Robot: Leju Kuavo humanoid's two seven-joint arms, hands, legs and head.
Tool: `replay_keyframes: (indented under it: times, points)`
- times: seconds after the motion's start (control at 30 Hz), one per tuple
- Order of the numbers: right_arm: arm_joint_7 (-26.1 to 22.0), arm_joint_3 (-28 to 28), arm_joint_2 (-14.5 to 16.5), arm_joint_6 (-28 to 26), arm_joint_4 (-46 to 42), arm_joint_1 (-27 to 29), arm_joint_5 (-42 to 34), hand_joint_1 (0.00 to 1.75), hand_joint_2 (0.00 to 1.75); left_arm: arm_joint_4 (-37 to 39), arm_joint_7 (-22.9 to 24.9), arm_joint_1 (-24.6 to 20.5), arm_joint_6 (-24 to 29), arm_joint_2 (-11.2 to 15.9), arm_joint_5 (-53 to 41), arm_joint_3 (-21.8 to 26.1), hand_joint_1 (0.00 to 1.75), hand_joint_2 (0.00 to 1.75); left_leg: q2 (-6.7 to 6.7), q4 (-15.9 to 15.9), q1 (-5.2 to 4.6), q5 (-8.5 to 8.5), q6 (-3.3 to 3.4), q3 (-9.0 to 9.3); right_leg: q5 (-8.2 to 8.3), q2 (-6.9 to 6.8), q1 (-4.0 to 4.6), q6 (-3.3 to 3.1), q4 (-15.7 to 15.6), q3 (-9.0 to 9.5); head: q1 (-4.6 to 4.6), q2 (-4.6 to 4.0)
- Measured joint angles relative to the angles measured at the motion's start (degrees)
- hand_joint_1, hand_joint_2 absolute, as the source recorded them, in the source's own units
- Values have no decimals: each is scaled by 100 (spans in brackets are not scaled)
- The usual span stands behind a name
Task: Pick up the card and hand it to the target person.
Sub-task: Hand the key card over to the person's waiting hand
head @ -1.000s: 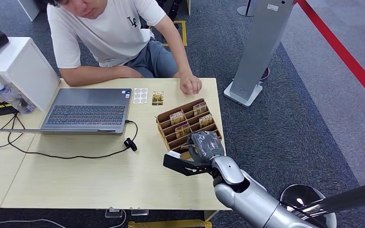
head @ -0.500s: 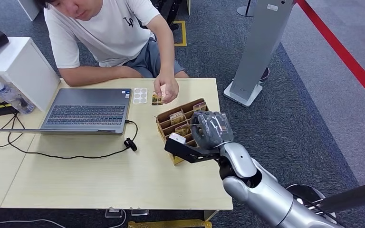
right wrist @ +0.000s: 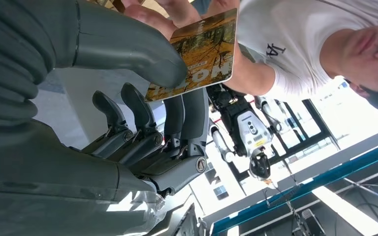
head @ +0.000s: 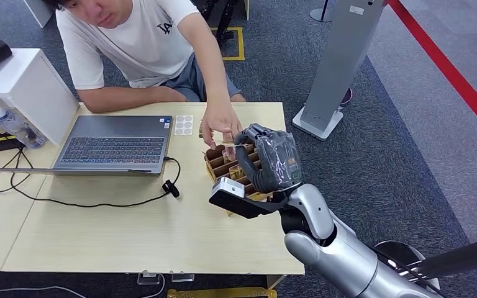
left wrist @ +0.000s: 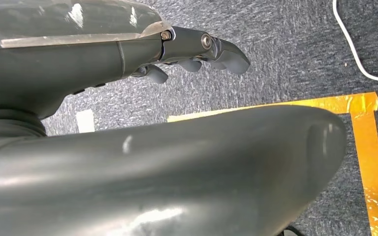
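The right robot hand [head: 268, 158] is raised above the card rack [head: 223, 169] at the right end of the bench [head: 130, 230]. It pinches the card [right wrist: 197, 55] between the thumb and the fingers [right wrist: 189, 110]; the other fingers are partly curled beside them. In the right wrist view the card shows an autumn-coloured print with white lettering. The person's hand [head: 218, 124] reaches across the bench and touches the far edge of the card, so both hands are on it at once. The person [head: 136, 43], in a white T-shirt, sits at the far side of the bench, the other forearm resting on the bench edge.

The left robot hand [left wrist: 197, 51] hangs over grey carpet with a yellow tape line [left wrist: 364, 142]; it holds nothing and its fingers are loosely curled.

A laptop [head: 115, 146] lies open on the bench left of the rack, with a black cable [head: 87, 202] in front of it.
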Motion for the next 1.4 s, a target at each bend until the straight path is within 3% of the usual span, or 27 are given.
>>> replay_keyframes:
  times: [0.23,0.37,0.4,0.53,0.67,0.9,1.0,1.13,1.4]
  points:
    - [-603,-17,305,-991,770,-13,297,150,175,0,174,-5,-59,-38,-1,-4,0,0,0,0,0,0,0,-1,0,0,0,0,0,-1,-4,0]
    - [-1016,-170,537,-1134,1252,-5,541,0,175,0,223,-13,-68,-58,9,-8,0,175,0,0,0,0,0,-1,0,0,0,0,0,-2,-8,0]
    - [-1090,-219,597,-1138,1364,-4,574,0,175,0,227,-14,-73,-62,13,-8,0,175,0,0,0,0,0,0,0,0,0,0,0,-1,-8,0]
    - [-1250,-356,782,-1146,1729,6,511,0,175,0,229,-15,-72,-66,2,-35,0,0,0,0,0,0,0,0,0,0,0,0,0,-1,-6,0]
    - [-1576,-422,897,-984,1965,18,-429,0,175,0,219,-15,-50,-66,60,-56,0,0,0,0,0,0,0,-1,0,0,0,0,0,-2,-2,0]
    - [-2541,-519,919,323,2135,151,-4367,0,175,0,246,-8,-15,-64,173,-56,0,0,0,0,0,0,0,-1,0,0,0,0,-1,-6,-3,0]
    - [-2641,-582,828,585,2078,306,-5469,0,175,0,257,1,1,-61,207,-56,0,0,1,0,0,-1,0,-1,0,1,0,0,-2,-8,-4,0]
    - [-2551,-654,634,747,1880,500,-6007,0,175,0,275,9,16,-46,222,-56,0,0,1,1,0,-2,0,-1,0,2,0,0,-2,-8,2,0]
    - [-1958,-889,62,763,1049,1019,-6088,0,175,0,302,22,25,-8,224,-56,0,0,1,2,0,-6,3,0,-1,3,0,0,-5,-6,-4,0]
